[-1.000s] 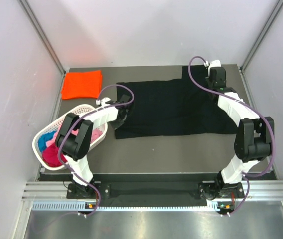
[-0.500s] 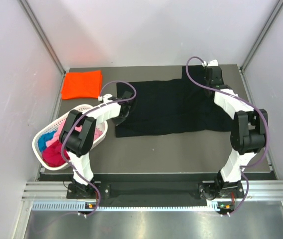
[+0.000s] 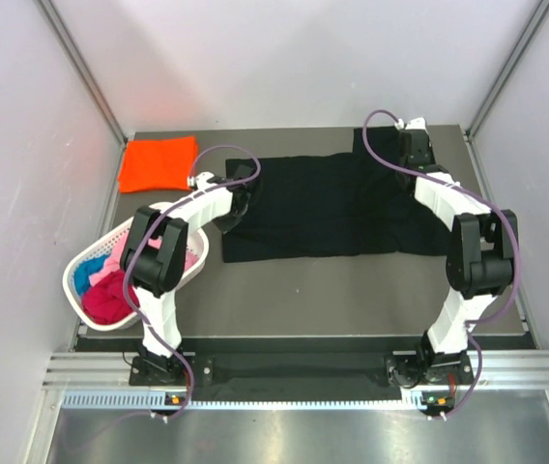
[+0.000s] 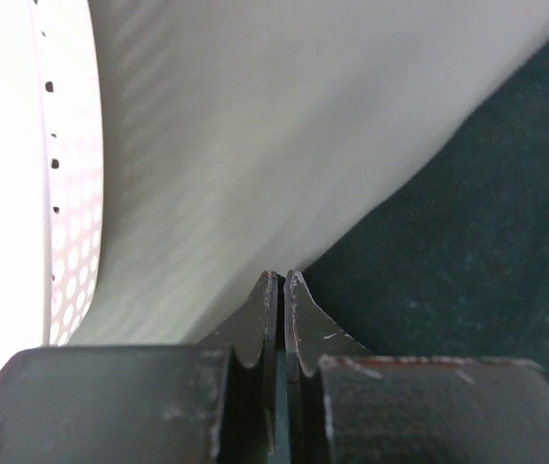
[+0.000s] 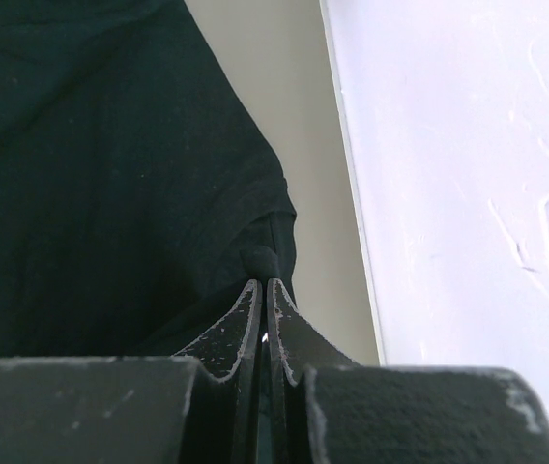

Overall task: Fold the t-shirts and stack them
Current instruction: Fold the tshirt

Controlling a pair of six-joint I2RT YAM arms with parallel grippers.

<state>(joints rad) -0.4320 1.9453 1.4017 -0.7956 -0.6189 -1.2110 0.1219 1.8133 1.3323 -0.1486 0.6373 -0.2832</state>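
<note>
A black t-shirt (image 3: pixel 323 208) lies spread flat across the middle and right of the table. My left gripper (image 3: pixel 241 180) is shut on its left edge; the left wrist view shows the jaws (image 4: pixel 281 280) pressed together at the border of the black cloth (image 4: pixel 468 242). My right gripper (image 3: pixel 415 145) is shut on the shirt's back right corner, with a small bump of black cloth (image 5: pixel 260 259) pinched at its tips (image 5: pixel 261 285). A folded orange t-shirt (image 3: pixel 158 162) lies at the back left. Pink (image 3: pixel 192 259), magenta (image 3: pixel 105 298) and blue (image 3: pixel 86 275) shirts lie in the basket.
The white lattice basket (image 3: pixel 70 280) stands at the left front, beside my left arm; its wall also shows in the left wrist view (image 4: pixel 62 193). The right enclosure wall (image 5: pixel 448 145) is close to my right gripper. Bare grey table runs along the front.
My left gripper has moved toward the back, pulling the shirt's left edge with it. The shirt's near edge has shifted back. My right gripper has turned slightly.
</note>
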